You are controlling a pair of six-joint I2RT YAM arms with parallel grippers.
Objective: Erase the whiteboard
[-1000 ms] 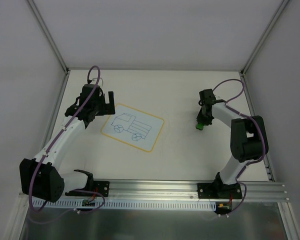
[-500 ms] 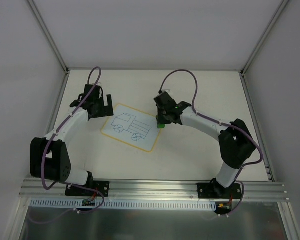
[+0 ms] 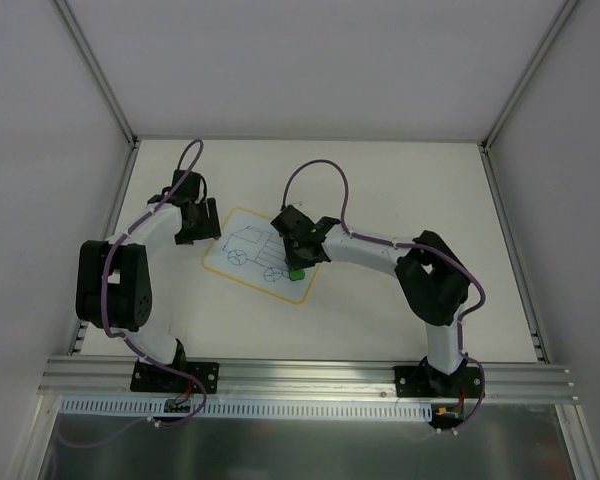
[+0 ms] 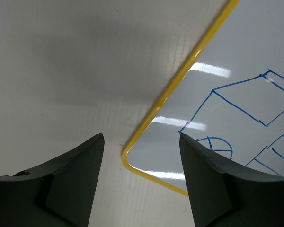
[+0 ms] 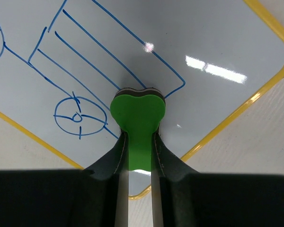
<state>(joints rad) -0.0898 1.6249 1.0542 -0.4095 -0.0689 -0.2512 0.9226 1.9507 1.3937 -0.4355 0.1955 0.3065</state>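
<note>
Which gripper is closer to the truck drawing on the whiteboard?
The right. The right gripper holds the green eraser directly over the truck drawing, by a wheel. The left gripper hangs open over a corner of the whiteboard, off to the drawing's side.

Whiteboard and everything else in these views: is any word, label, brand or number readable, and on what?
No readable text anywhere.
The flat white whiteboard with the yellow border bears only a blue line drawing of a truck, no letters or digits.
The green eraser block in the right gripper shows no marking.
</note>
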